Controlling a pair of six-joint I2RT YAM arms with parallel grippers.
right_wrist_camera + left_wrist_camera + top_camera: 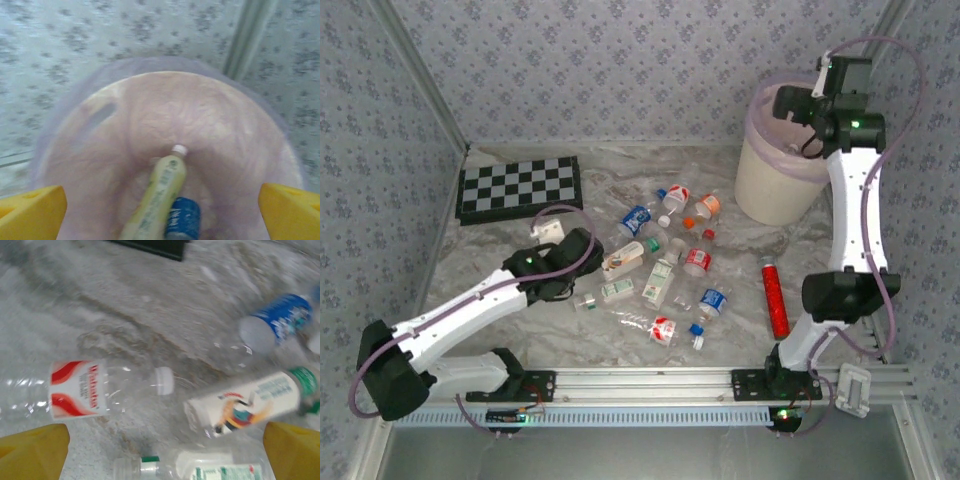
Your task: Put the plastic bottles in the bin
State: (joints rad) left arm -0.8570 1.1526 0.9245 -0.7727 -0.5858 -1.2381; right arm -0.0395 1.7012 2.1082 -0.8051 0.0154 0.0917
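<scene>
Several small plastic bottles (665,283) lie scattered on the marbled table between the arms. My left gripper (588,250) hovers open at the left edge of the cluster. In the left wrist view my left gripper (165,452) is empty, with a red-labelled clear bottle (75,388) ahead on the left, a white-labelled bottle with a green cap (250,405) on the right and a blue-labelled one (282,320) beyond. My right gripper (790,105) is open over the bin (775,185). Down in the pink liner (210,115) below my right gripper (162,210) are a yellow-green bottle (160,195) and a blue-labelled bottle (182,217).
A checkerboard (518,188) lies at the back left of the table, its edge also in the left wrist view (150,246). A slim red cylinder (776,297) lies near the right arm's base. Patterned walls close in the table on three sides.
</scene>
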